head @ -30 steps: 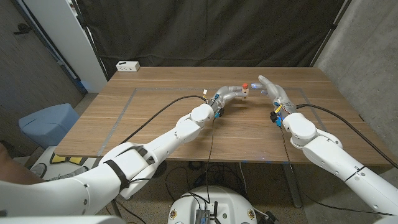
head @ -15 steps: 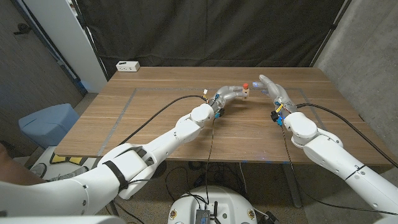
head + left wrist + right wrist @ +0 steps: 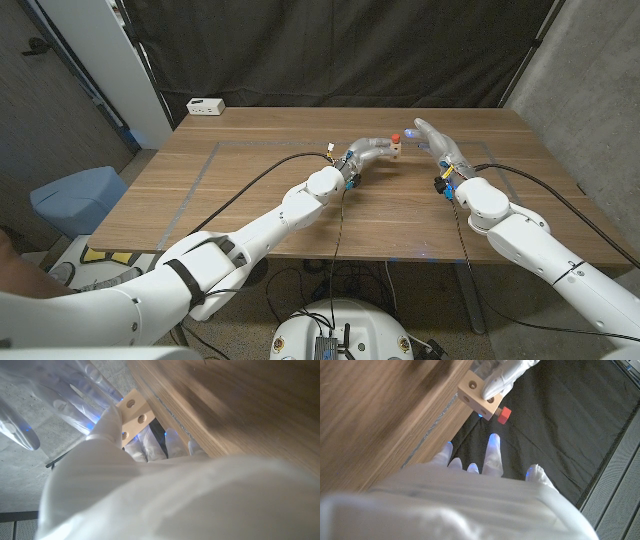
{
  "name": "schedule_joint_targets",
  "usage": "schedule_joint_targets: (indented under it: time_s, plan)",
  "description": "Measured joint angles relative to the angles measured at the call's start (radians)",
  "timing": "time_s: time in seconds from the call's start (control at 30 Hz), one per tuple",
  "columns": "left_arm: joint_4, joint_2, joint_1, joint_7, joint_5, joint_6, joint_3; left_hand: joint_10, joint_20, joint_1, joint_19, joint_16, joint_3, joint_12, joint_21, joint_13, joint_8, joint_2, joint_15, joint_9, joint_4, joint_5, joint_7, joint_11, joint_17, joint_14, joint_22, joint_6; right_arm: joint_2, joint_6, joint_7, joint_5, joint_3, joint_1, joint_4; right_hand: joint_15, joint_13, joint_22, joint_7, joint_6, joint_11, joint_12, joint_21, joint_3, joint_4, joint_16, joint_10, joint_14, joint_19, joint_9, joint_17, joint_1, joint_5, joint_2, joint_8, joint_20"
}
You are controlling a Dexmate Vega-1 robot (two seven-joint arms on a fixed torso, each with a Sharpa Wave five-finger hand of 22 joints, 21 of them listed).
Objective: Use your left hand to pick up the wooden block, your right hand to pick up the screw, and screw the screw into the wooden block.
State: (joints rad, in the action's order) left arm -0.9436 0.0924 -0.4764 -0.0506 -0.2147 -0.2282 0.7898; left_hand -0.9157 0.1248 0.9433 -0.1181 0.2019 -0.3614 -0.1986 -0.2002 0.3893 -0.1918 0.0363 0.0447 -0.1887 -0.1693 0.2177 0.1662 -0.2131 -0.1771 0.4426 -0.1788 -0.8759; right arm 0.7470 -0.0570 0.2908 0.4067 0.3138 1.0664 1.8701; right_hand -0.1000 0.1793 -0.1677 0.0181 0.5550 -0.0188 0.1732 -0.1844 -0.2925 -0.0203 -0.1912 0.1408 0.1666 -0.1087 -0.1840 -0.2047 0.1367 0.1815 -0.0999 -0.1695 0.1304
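My arms reach out over a wooden counter (image 3: 270,150) with a plank grain. Thin pale tape lines (image 3: 200,172) mark a rectangle on its top. At its far left corner lies a white power strip (image 3: 205,106), close to the edge, near the black curtain.
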Motion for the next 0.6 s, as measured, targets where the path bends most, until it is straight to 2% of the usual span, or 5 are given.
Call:
schedule_joint_targets:
  time_s: [0.57, 0.6]
  plan:
    - [-0.023, 0.010, -0.007, -0.007, 0.006, 0.008, 0.001, 0.000, 0.000, -0.001, 0.000, 0.000, 0.000, 0.000, 0.000, 0.000, -0.001, 0.001, 0.000, 0.001, 0.000, 0.001, 0.000, 0.000, 0.000, 0.000, 0.000, 0.000, -0.001, 0.027, -0.027, 0.003, 0.011, -0.016, -0.023, -0.005, 0.000, 0.000, 0.005, -0.027, -0.004, 0.000, 0.007, -0.002, 0.007, 0.000, 0.028, 0.005, 0.027, 0.000, -0.003, -0.016, 0.000, 0.008, 0.000, 0.006]
    - [-0.024, 0.011, -0.007, -0.007, 0.006, 0.008, 0.001, 0.000, 0.000, -0.010, 0.000, 0.000, 0.000, 0.000, 0.000, 0.000, -0.001, 0.010, 0.000, 0.001, 0.000, 0.001, 0.000, 0.000, 0.000, 0.000, 0.000, 0.000, -0.001, 0.028, -0.027, 0.003, 0.011, -0.016, -0.023, -0.005, 0.000, 0.000, 0.005, -0.027, -0.004, 0.000, 0.007, -0.002, 0.007, 0.000, 0.028, 0.005, 0.029, 0.000, -0.003, -0.016, 0.000, 0.007, 0.000, 0.008]
